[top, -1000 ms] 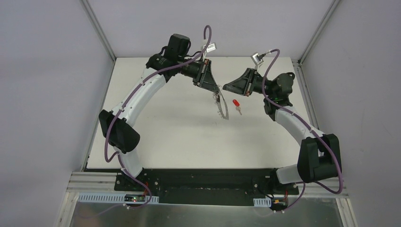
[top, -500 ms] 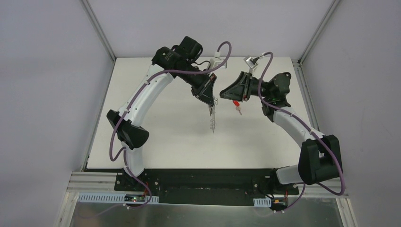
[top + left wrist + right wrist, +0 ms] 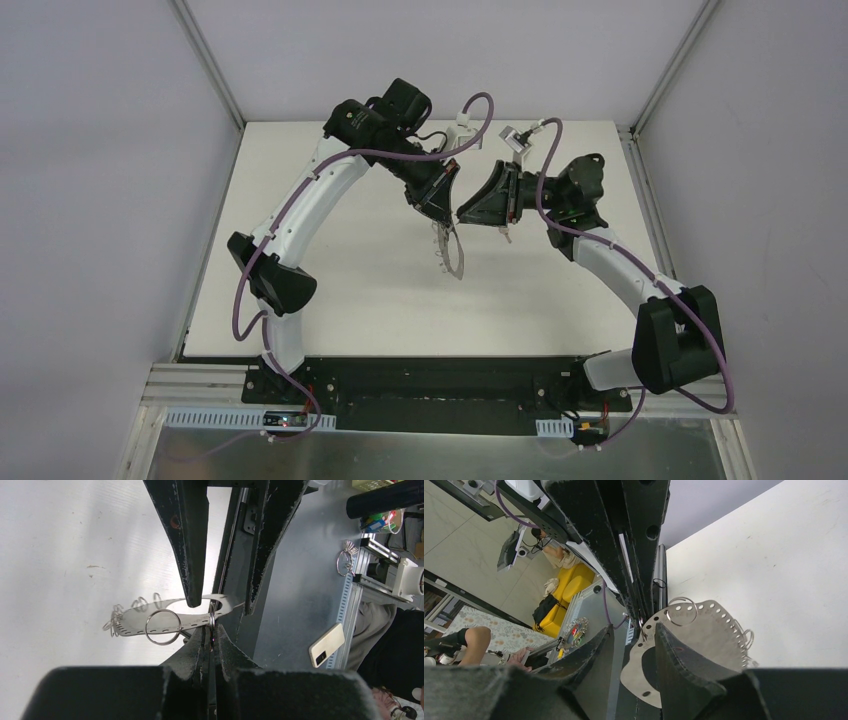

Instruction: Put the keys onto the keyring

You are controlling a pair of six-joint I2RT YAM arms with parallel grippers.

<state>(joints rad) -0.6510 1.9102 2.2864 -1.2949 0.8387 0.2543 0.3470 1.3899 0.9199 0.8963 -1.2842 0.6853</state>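
From above, the keyring [image 3: 455,258] is just a thin sliver over the counter [image 3: 330,280], long axis pointing back toward the arm bases — the wrist views show its holed flat face and loops [image 3: 116,622]. Left jaws pinch its end; right jaws stand apart beside it.

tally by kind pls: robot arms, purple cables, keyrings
arms: 2 (left, right)
purple cables: 2 (left, right)
keyring: 1
total: 5
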